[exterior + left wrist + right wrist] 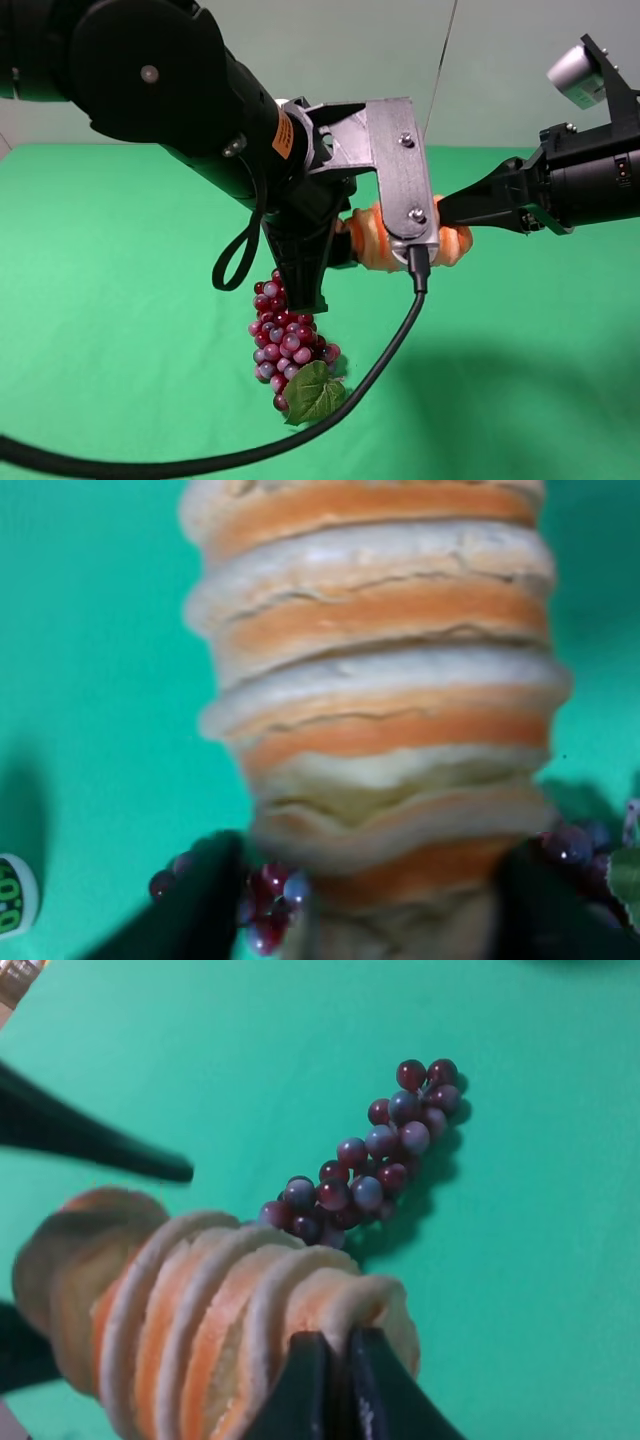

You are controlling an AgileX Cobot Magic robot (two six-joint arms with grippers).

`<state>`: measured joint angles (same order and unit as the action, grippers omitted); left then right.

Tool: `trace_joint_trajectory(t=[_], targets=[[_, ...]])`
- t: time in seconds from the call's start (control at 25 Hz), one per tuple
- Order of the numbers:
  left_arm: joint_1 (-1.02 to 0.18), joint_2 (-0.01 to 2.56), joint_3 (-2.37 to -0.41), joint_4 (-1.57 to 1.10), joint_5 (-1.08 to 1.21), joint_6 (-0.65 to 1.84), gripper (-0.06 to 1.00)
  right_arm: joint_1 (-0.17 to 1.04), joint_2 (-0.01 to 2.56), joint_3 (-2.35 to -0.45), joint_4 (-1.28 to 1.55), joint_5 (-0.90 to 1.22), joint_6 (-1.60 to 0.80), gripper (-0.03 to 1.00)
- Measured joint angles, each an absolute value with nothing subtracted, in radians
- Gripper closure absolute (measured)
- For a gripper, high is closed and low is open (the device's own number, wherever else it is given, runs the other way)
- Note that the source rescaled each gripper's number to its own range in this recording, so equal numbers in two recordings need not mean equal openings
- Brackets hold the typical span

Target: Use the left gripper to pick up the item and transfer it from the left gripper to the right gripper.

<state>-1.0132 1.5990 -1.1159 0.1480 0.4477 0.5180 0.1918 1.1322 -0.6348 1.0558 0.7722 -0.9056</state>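
Note:
The orange-and-cream ribbed bread loaf [372, 243] hangs in the air above the green table, lying level. My left gripper [350, 240], on the bulky arm with the silver bracket, is shut on one end of it. In the left wrist view the loaf [380, 700] fills the frame between the dark fingers [205, 900]. My right gripper [443, 212] reaches in from the right. Its tapered tips are together and pinch the loaf's other end [250, 1320]. In the right wrist view the right gripper [345, 1355] shows only a thin gap between its tips.
A dark red grape bunch [290, 340] with a green leaf [315, 392] lies on the green cloth [100, 300] under the left arm, and also shows in the right wrist view [390, 1150]. A black cable [390, 350] loops down from the left wrist. A white-and-green object [10, 895] sits at a frame edge.

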Motion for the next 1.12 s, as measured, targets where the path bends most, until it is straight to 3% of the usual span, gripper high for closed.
trace_joint_trajectory(t=[0.12,0.24,0.68,1.12], targets=[[-1.013,1.599,-1.116,0.148,0.468,0.498,0.09,0.192,1.132,-0.635,1.054,0.772,-0.906,0.95],[-1.013,1.599,-1.116,0.149,0.506,0.492,-0.02,0.192,1.132,-0.635,1.054,0.772,-0.906,0.95],[-1.013,1.563,-1.116,0.157,0.559,0.441,-0.05,0.192,1.132,-0.635,1.054,0.772,-0.906,0.95],[-1.013,1.37,-1.116,0.234,0.895,0.045,-0.04,0.192,1.132,-0.635,1.054,0.772,-0.906,0.95]])
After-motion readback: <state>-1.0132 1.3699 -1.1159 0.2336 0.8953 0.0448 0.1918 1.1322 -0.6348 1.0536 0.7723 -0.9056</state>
